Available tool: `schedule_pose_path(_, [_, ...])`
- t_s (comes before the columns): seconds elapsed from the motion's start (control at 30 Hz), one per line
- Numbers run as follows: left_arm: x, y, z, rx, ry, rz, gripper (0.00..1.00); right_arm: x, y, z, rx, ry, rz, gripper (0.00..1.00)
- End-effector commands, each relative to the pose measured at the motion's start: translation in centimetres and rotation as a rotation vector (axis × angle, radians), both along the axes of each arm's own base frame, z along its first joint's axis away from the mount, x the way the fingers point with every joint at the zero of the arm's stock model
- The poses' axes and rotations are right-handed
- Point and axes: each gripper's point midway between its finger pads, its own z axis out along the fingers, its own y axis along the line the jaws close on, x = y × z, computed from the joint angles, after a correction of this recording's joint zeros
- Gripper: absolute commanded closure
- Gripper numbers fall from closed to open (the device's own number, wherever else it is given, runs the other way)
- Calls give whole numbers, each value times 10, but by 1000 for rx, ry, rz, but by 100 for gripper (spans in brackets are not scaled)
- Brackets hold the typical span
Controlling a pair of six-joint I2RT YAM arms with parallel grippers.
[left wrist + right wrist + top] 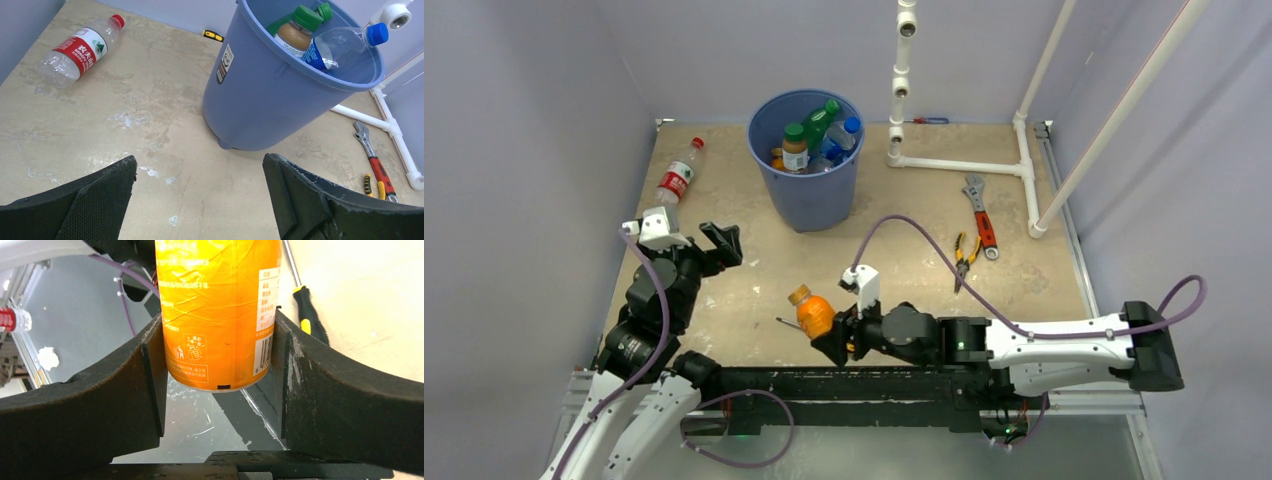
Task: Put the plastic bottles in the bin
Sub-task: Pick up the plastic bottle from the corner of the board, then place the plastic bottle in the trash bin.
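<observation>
Between the jaws of the right gripper (218,355), the orange bottle (215,305).

Red-handled adj. wrench (980,213) lies flat on table (1044,260), R side, near white PVC pipe frame (959,166). Yellow-handled pliers (964,258) just beside wrench. Screwdriver (309,315), yellow/black handle, lies flat.

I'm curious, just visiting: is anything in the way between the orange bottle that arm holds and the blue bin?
Nothing visible. The right gripper holds the orange bottle, and only bare table lies between it and the bin. The wrench and pliers lie off to the right.
</observation>
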Motion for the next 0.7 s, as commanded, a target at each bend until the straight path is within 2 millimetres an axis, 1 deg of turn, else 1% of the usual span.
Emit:
schedule_pose_path(0.0, [2,-4,9,-35,-46,-11,3,16,-14,36,167,-89,-82,100])
schedule_pose_path(0.1, [6,-18,12,-70,-62,-71,2,20,-23,47,222,-121,-105,100])
schedule_pose_path(0.23, [12,-46,29,-136,-104,-197,2,25,-38,59,306,-163,-136,100])
schedule_pose_path(0.33, [14,-76,53,-166,-167,-346,1,29,-50,69,379,-192,-162,100])
schedule_pose_path(0.43, [13,-105,80,-141,-238,-515,2,31,-59,79,443,-231,-179,100])
schedule_pose_path(0.5, [10,-124,98,-114,-290,-622,1,35,-63,79,457,-254,-197,100])
schedule_pose_path(0.57, [4,-145,103,-100,-303,-733,1,38,-66,81,472,-282,-214,100])
schedule_pose_path(0.67, [-10,-168,99,-125,-337,-892,2,42,-73,85,511,-315,-244,100])
